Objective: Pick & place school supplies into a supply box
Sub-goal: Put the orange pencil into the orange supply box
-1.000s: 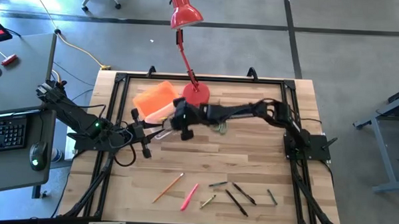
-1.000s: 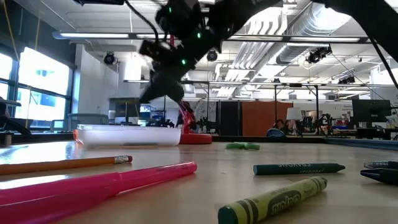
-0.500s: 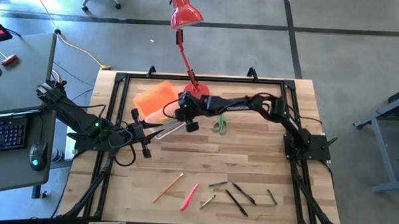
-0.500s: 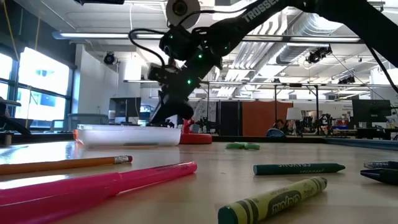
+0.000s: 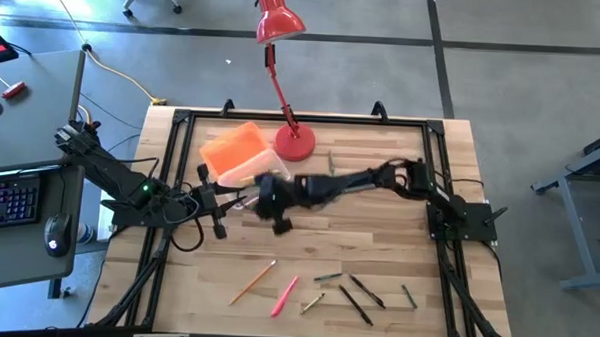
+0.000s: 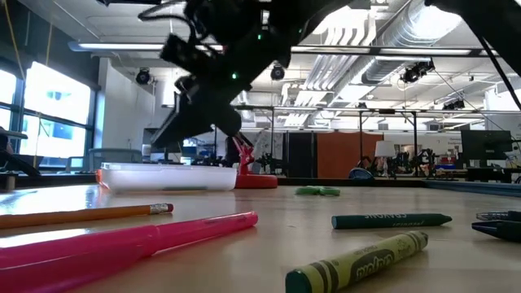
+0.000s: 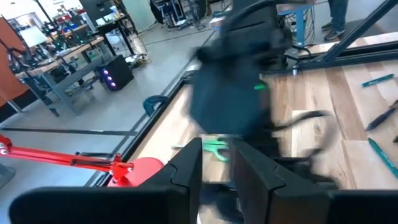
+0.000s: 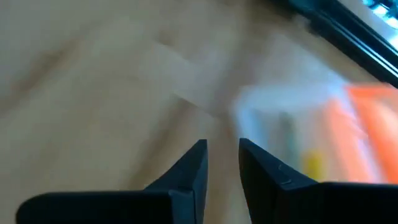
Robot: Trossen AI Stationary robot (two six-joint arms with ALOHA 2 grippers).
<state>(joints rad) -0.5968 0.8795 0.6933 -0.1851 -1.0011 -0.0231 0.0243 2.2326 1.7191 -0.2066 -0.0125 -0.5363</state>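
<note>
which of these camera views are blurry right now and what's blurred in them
High view: only the right arm's hand is smeared by motion; the pencils stay sharp. Right wrist view: nearly everything is streaked, including the supply box. Left wrist view: the other arm smears into a dark blob. Low view: the pink marker nearest the lens is soft.

Smeared by motion in the high view: right pincer (image 5: 271, 200), fingers unreadable. Blurred in the right wrist view: supply box (image 8: 323, 134), contents only yellow and grey streaks. Half hidden behind the dark arm in the left wrist view: green-handled scissors (image 7: 216, 148). Cut off at the low view's edge: pink marker (image 6: 122, 244), pencil (image 6: 81, 214).
</note>
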